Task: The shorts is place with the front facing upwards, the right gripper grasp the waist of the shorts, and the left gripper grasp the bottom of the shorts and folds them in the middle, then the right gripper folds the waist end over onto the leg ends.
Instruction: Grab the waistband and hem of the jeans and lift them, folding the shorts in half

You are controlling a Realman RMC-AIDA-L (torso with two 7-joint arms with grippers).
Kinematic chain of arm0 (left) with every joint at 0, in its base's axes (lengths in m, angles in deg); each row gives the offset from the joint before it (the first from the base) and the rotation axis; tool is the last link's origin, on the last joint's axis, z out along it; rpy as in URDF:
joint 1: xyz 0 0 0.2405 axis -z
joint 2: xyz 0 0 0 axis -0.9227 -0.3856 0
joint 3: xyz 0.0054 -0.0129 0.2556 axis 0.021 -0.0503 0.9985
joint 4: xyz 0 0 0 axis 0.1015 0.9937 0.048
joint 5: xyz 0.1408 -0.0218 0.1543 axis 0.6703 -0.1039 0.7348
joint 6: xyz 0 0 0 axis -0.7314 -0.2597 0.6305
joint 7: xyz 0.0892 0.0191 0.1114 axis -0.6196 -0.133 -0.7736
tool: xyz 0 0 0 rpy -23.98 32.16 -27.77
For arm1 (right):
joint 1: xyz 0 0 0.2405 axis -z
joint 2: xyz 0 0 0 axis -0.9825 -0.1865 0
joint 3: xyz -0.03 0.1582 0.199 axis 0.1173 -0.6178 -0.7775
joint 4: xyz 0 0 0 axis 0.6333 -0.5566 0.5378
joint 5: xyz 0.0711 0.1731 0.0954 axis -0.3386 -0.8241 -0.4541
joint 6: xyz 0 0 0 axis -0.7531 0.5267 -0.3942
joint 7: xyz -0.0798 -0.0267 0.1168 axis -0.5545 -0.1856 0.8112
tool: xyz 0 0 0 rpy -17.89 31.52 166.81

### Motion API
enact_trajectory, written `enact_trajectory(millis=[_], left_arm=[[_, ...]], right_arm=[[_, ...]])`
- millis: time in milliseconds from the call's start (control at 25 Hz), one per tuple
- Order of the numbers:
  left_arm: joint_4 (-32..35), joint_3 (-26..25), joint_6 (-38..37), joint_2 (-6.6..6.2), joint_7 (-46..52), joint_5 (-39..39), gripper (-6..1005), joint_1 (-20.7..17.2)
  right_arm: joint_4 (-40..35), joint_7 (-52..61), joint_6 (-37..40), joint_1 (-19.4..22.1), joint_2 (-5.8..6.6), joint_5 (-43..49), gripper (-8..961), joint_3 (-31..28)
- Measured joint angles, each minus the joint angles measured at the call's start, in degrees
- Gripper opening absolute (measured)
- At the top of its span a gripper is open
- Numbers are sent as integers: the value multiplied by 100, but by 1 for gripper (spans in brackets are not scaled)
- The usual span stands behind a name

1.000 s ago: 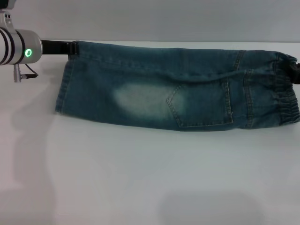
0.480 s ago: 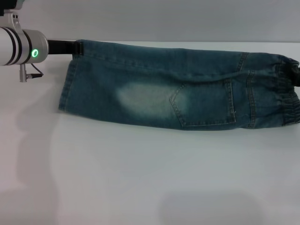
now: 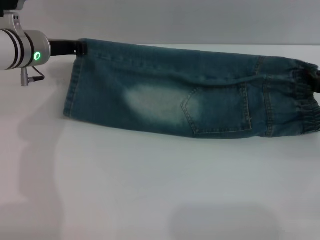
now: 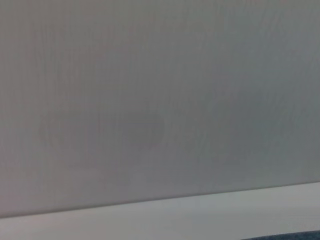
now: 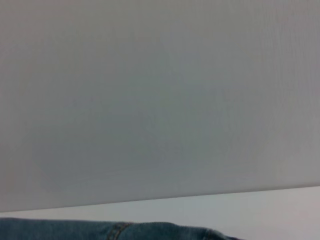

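The blue-green denim shorts (image 3: pixel 165 95) lie folded lengthwise across the white table (image 3: pixel 150 190), a pale faded patch and a stitched pocket facing up. The leg hems, the bottom of the shorts (image 3: pixel 72 95), point left and the ruffled elastic waist (image 3: pixel 302 105) points right. At the far left corner, my left gripper (image 3: pixel 77 47) is shut on the hem, its silver wrist glowing green. My right gripper (image 3: pixel 316 79) shows only as a dark tip at the waist's far corner, holding it. The far edge runs taut between the two grippers. Denim slivers show in the left wrist (image 4: pixel 290 236) and right wrist (image 5: pixel 100 231) views.
A plain grey wall (image 3: pixel 200 20) rises just behind the table's far edge. Bare white tabletop stretches from the shorts to the near side.
The left gripper has shifted slightly right with the hem corner. The cloth has drifted right.
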Motion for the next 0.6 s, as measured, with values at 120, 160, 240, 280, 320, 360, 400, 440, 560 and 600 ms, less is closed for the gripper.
enact_trajectory(millis=[120, 160, 240, 280, 320, 360, 400, 440, 560, 600], left_arm=[[-7, 364, 331, 23, -42, -13, 110, -56], [-9, 535, 471, 31, -37, -38, 148, -84], [-18, 733, 638, 42, -21, -102, 225, -111], [-26, 814, 692, 45, -14, -140, 263, -122], [-40, 874, 737, 45, -13, -198, 301, -129], [-56, 936, 777, 45, -14, -264, 340, -133], [-62, 962, 795, 43, -18, -294, 378, -135], [-64, 976, 808, 39, -26, -315, 417, -134], [-61, 985, 814, 38, -52, -326, 533, -135], [-50, 985, 813, 37, -55, -334, 557, -139]], right_arm=[[0, 0, -46, -1, -18, -43, 24, -2], [0, -1, -65, 4, -21, -60, 30, -3], [0, -3, -89, 13, -25, -65, 116, -3], [0, -3, -101, 21, -26, -70, 196, -3], [0, -3, -107, 30, -28, -85, 276, -3], [0, -3, -109, 38, -31, -100, 316, -1], [0, -4, -109, 47, -33, -117, 356, -1], [0, -4, -109, 54, -35, -127, 395, 0], [0, -4, -106, 75, -40, -134, 483, 0], [-1, -3, -100, 82, -42, -136, 492, -1]])
